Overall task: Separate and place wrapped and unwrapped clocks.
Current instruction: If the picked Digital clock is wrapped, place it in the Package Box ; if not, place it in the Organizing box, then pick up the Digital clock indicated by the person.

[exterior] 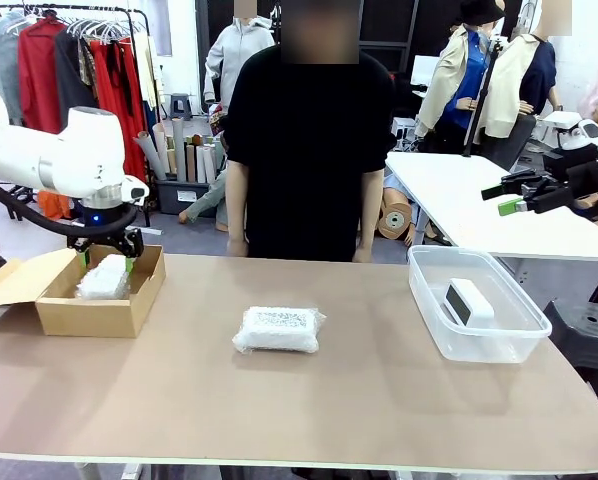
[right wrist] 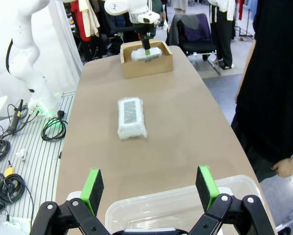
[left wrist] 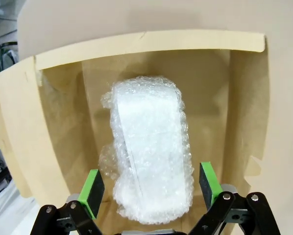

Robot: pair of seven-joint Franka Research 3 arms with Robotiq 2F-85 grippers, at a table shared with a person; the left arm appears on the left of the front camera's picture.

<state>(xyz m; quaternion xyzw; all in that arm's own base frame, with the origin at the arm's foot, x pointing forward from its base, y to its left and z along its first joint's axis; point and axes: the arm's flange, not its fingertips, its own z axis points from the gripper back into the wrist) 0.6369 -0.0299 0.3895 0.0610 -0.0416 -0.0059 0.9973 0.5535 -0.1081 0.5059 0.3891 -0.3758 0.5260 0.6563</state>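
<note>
Your left pincer point(exterior: 104, 262) point(left wrist: 151, 188) hangs with its jaws wide apart over the rounded wrapped clock point(exterior: 104, 278) point(left wrist: 149, 147). The green pads point(left wrist: 94, 192) flank the bundle's near end without pressing it. The bundle lies on the floor of the open cardboard box point(exterior: 99, 315) point(left wrist: 151, 44), whose flap is folded out toward nine o'clock.

The flat wrapped clock point(exterior: 277, 329) point(right wrist: 131, 117), speckled label up, lies alone at the middle of the table point(exterior: 359, 400). From it, the box sits at about ten o'clock in the front view, near the table's left edge. The clear plastic tub point(exterior: 479, 345) point(right wrist: 185, 205) sits at about three o'clock, and in it lies the bare white clock point(exterior: 469, 302), its dark face tilted up.

The tabletop is plain brown and matte. Beyond its far edge a person in a black top point(exterior: 309, 150) stands with arms down. Behind are a rack of clothes point(exterior: 89, 60) at eleven o'clock and a white table point(exterior: 479, 210) at two o'clock.

Your left arm comes in from nine o'clock, wrist bent straight down into the box. Your right pincer point(exterior: 501, 198) point(right wrist: 149, 188) is held high above the tub, jaws apart and holding nothing, its fingers pointing toward the table's middle.
</note>
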